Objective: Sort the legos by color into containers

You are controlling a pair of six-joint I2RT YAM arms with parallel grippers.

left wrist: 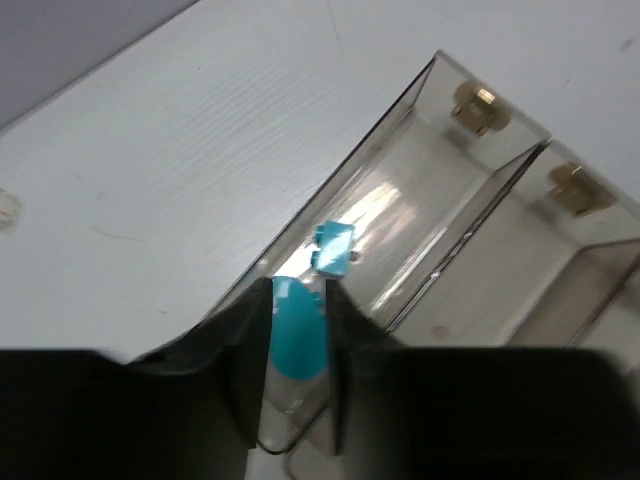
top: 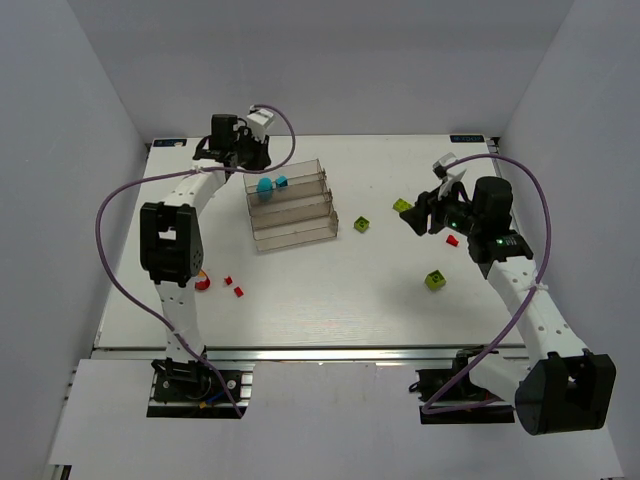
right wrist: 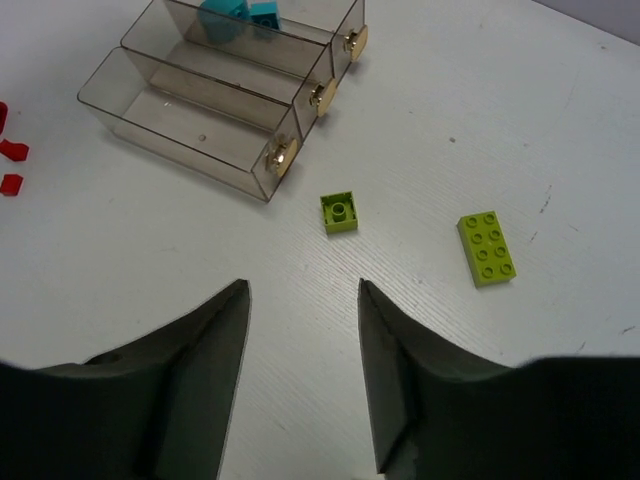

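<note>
White surface (top: 340,295): my left claw (left wrist: 297,288) straddles a cyan lego (left wrist: 298,342), grip I cannot tell; right claw (right wrist: 302,285) hangs spread.

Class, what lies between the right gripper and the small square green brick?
Nothing: only bare table separates the right gripper from the brick, seen in the right wrist view.
</note>
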